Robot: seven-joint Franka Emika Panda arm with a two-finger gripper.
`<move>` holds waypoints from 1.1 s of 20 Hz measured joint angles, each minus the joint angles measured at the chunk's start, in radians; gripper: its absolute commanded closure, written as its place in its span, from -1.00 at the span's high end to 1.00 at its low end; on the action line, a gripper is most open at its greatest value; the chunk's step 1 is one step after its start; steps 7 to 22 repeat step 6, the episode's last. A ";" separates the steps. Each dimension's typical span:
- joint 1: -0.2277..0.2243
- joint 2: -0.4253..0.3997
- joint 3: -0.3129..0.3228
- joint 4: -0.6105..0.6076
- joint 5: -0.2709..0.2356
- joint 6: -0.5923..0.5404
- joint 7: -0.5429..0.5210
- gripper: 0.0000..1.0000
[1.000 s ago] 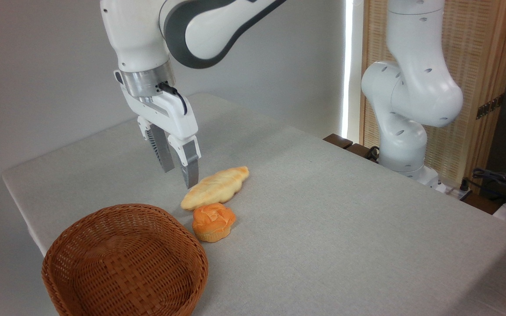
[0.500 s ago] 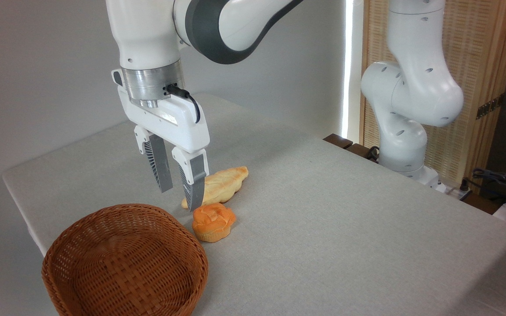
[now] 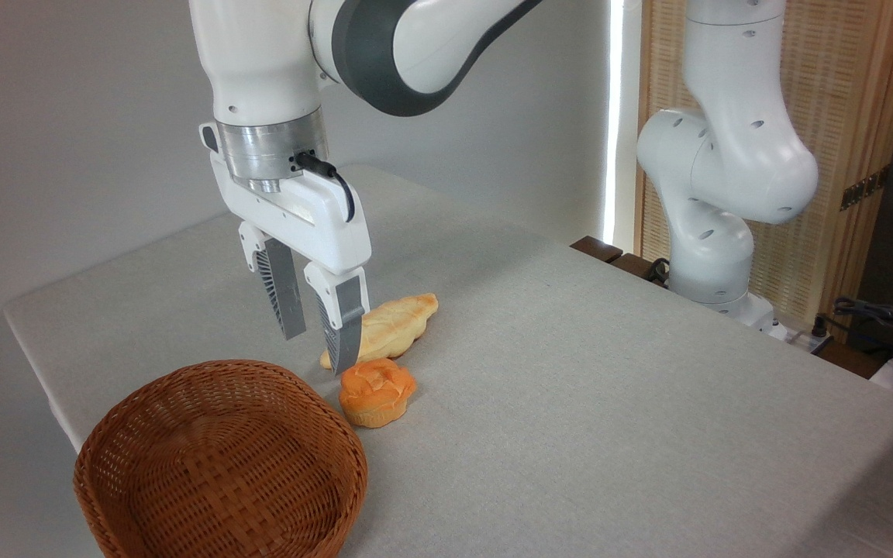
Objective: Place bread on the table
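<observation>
Right now the white two-fingered tool (image 3: 318,353) hangs empty with its fingers spread, one tip crossing the near end of the long, pale golden, ridged loaf of bread (image 3: 388,328). The loaf lies flat on the light grey fabric-covered tabletop (image 3: 609,372), touching the small round orange bun (image 3: 376,392). A careless swing could nudge either pastry towards the brown wicker basket (image 3: 222,465).

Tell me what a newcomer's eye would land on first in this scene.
First the white arm's gripper, open and empty, hanging above the grey table in front of the bread. That pale loaf lies flat on the cloth, with a small orange bun just in front of it. At the near left corner sits an empty brown wicker basket.
</observation>
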 measured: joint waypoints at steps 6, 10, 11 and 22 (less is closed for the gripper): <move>0.000 0.000 0.024 0.000 -0.047 0.000 0.020 1.00; 0.000 0.000 0.024 0.000 -0.047 0.000 0.020 1.00; 0.000 0.000 0.024 0.000 -0.047 0.000 0.020 1.00; 0.000 0.000 0.024 0.000 -0.047 0.000 0.020 1.00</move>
